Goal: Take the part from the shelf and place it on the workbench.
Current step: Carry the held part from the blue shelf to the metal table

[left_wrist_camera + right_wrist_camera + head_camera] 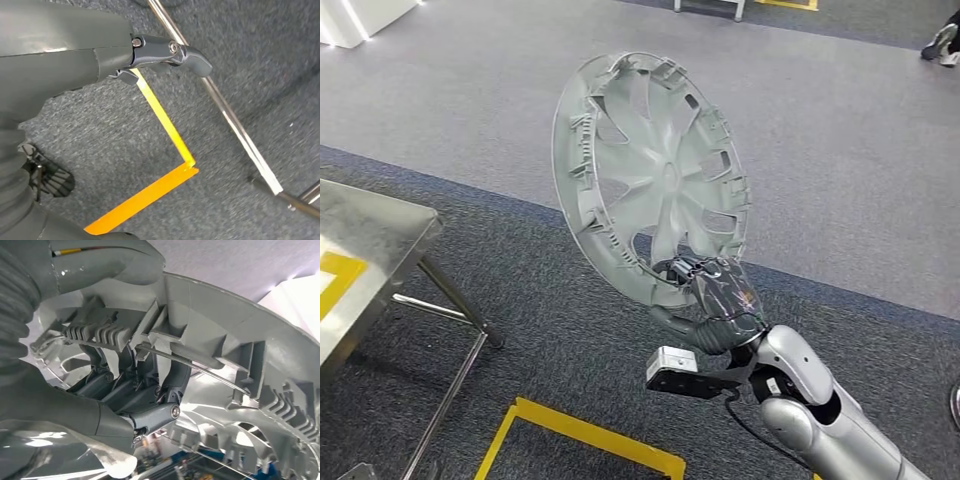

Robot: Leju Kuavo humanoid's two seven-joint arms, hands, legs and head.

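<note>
One grey wheel cover upright, ribbed back toward camera, right hand fingers gripping its lower rim.

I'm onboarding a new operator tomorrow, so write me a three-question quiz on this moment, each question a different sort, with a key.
1. True or false: the right hand grips the grey wheel cover by its rim.
2. Multiple choice: where does the metal workbench sit in the head view? A) left edge B) centre C) right edge
3. Fill in: the floor tape on the carpet is ____ in colour.

Key: 1 true; 2 A; 3 yellow.
</note>
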